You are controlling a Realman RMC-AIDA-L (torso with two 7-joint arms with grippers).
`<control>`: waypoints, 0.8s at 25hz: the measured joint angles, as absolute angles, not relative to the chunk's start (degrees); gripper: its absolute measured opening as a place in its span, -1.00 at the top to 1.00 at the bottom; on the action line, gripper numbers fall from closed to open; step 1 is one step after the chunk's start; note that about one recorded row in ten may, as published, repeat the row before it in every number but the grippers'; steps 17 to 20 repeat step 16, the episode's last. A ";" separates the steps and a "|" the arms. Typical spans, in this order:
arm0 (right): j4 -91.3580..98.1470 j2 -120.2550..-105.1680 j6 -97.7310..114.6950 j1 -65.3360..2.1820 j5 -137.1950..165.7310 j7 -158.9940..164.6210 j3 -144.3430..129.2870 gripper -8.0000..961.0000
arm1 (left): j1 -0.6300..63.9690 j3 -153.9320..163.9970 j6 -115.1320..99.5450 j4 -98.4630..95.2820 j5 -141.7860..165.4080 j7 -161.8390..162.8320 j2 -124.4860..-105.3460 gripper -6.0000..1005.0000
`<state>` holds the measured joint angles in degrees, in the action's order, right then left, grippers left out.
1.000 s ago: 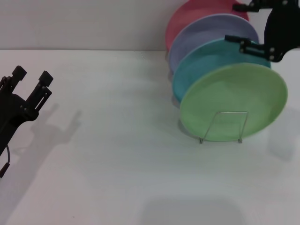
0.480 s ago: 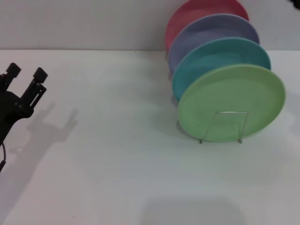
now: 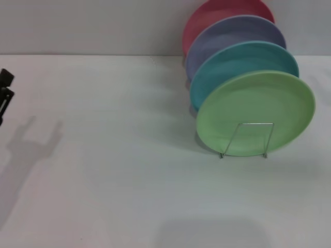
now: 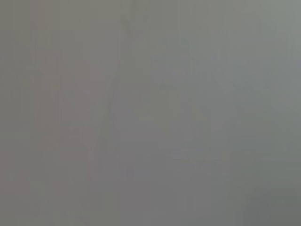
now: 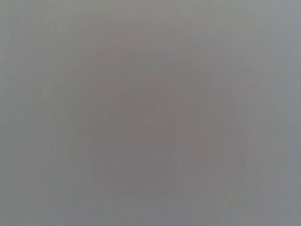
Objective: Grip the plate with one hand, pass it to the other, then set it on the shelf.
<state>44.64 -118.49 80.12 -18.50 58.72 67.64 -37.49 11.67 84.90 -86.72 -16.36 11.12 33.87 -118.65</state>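
Light-green plate (image 3: 255, 113): round, matte, unmarked, standing frontmost in wire rack (image 3: 247, 139). Left gripper (image 3: 4, 90) at edge; jaws open.

Only a sliver of the left gripper (image 3: 4, 90) is showing, at the head view's left edge. It is looking matte black, blocky and angular.
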 joint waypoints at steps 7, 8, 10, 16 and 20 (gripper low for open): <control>33.60 -117.76 81.54 -17.57 57.25 69.03 -30.98 -0.05 | 10.30 82.72 -89.38 -15.78 10.81 33.85 -118.54 -0.45; 32.47 -117.73 81.81 -17.53 57.23 68.94 -30.34 -0.05 | 10.26 82.45 -89.81 -15.42 10.79 33.84 -118.52 -0.45; 28.51 -117.69 82.59 -17.41 57.21 66.59 -27.95 -0.05 | 10.23 82.09 -90.42 -14.84 10.78 33.84 -118.47 -0.45; 23.51 -118.06 83.01 -17.45 56.99 59.38 -24.72 -0.05 | 10.12 81.45 -90.83 -13.83 10.71 33.84 -118.51 -0.45; 23.51 -118.06 83.01 -17.45 56.99 59.38 -24.72 -0.05 | 10.12 81.45 -90.83 -13.83 10.71 33.84 -118.51 -0.45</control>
